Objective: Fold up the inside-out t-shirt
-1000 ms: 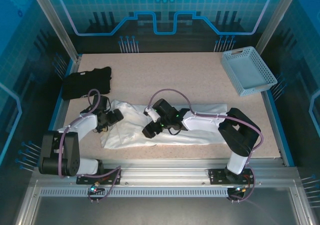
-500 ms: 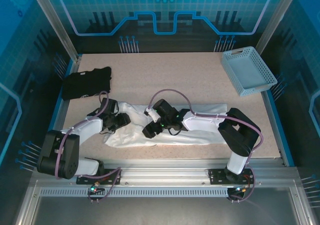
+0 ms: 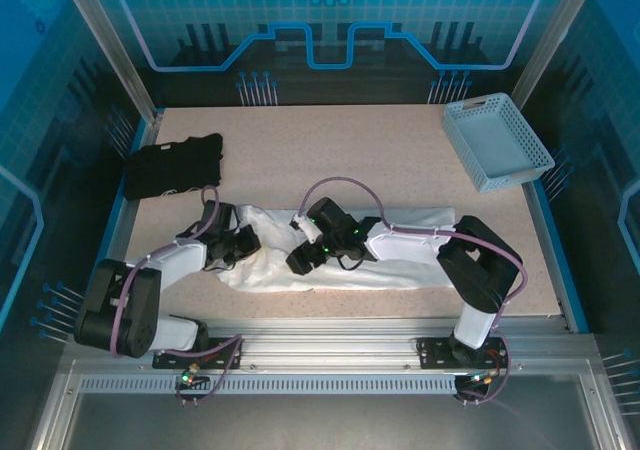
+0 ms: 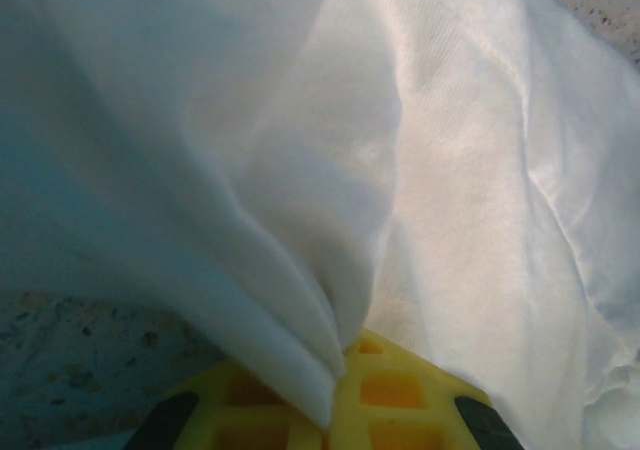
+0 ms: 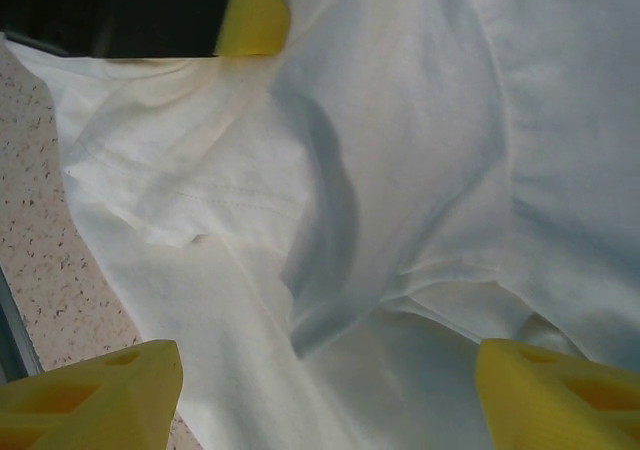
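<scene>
The inside-out t-shirt (image 3: pixel 400 268) lies as a white rumpled band across the near middle of the table. My left gripper (image 3: pixel 243 242) sits at its left end, shut on a fold of the cloth. In the left wrist view the yellow fingers (image 4: pixel 400 400) meet on a pinched ridge of the t-shirt (image 4: pixel 450 170). My right gripper (image 3: pixel 298 262) hovers low over the shirt's middle. It is open, and its yellow fingertips (image 5: pixel 90 395) stand wide apart over the t-shirt (image 5: pixel 400 120) with nothing between them. The left gripper's fingers (image 5: pixel 252 20) show at the top of the right wrist view.
A black folded garment (image 3: pixel 172 165) lies at the back left of the speckled table (image 3: pixel 340 150). A pale blue basket (image 3: pixel 497 140) stands at the back right. Blue rails edge the table on both sides.
My left gripper moved right onto the shirt's left end and shut on the cloth, drawing that edge inwards. The right arm has hardly moved.
</scene>
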Controlling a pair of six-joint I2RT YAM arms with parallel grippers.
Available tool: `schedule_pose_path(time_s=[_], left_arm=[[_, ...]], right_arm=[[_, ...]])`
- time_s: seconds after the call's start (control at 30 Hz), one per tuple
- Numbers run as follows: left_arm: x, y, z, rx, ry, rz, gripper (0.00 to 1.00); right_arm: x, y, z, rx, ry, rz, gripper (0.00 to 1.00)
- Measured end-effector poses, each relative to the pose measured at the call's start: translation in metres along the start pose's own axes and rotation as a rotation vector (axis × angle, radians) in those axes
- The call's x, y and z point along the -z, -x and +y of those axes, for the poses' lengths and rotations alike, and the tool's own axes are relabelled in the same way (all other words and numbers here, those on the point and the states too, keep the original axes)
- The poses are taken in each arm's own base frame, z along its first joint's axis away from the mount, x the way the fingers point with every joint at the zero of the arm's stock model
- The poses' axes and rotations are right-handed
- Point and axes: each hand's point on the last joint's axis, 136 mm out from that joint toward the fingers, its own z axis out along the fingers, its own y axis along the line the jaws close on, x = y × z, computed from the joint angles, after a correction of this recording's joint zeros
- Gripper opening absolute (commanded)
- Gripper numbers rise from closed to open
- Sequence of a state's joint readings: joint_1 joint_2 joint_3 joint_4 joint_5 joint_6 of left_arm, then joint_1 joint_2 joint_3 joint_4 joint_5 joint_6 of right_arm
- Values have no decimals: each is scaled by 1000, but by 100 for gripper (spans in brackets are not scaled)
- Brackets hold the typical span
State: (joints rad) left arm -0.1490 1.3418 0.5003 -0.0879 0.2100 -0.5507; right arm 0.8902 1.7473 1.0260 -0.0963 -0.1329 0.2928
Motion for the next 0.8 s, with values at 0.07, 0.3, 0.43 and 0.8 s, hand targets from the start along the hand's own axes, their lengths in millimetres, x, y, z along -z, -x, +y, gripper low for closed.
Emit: schedule_pose_path(time_s=[0.07, 0.3, 0.43, 0.8], left_arm=[[9, 5, -1, -6, 11, -32, 0], [54, 50, -2, -40, 162, -157, 0], [85, 79, 7, -55, 262, -211, 0], [165, 151, 25, -285, 668, -267, 0]], right_arm=[[9, 4, -8, -14, -12, -20, 79], [60, 24, -55, -114, -78, -146, 83], [83, 24, -82, -180, -119, -197, 83], [126, 9, -109, -255, -197, -285, 84]])
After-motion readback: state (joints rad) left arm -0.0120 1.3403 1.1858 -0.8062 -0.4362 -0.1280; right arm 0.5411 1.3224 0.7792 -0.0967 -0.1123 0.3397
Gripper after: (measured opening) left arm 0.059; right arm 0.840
